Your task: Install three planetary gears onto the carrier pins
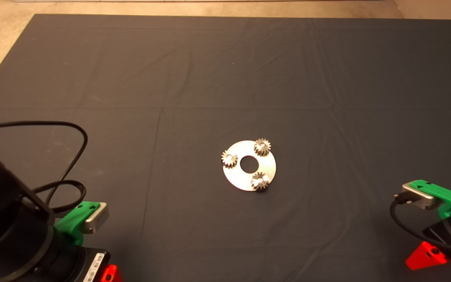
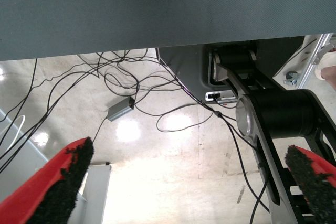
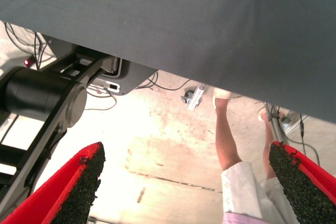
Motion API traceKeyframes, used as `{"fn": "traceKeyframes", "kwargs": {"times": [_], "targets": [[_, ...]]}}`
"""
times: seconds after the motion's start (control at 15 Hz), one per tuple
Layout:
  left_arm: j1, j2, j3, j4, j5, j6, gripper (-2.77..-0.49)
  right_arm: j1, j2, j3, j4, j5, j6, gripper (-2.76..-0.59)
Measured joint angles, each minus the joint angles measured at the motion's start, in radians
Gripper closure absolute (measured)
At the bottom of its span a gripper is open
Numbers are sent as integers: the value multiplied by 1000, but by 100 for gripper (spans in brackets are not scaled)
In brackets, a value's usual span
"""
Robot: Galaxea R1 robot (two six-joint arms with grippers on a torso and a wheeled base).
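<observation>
The round silver disc (image 1: 236,176) with a large centre hole lies flat near the middle of the mat. Three planetary gears sit on it around the hole: one at the far side (image 1: 262,147), one at the left (image 1: 229,159), one at the near side (image 1: 260,181). The carrier pins show only as bright spots in the gears' centre holes (image 1: 264,145). My left gripper (image 1: 109,273) waits at the lower left edge and my right gripper (image 1: 425,255) at the lower right edge, both far from the disc. In the wrist views the left gripper (image 2: 189,182) and the right gripper (image 3: 186,182) stand open and hold nothing.
The dark mat (image 1: 225,78) covers the table, with bare floor beyond its far and left edges. A black cable (image 1: 69,156) loops over the mat by the left arm. The wrist views look under the mat's edge at floor, cables and a person's legs (image 3: 231,150).
</observation>
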Motion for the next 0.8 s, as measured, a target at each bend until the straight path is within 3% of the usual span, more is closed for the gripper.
{"fn": "traceKeyframes", "kwargs": {"times": [0.13,0.4,0.8], "targets": [[0,3,0,0,-1,3,-275,0,-14,9,11,-1,8,-246],[0,3,0,0,0,7,-275,0,-18,14,14,2,14,-248],[0,17,0,0,0,11,-275,0,0,16,17,3,16,-275]]}}
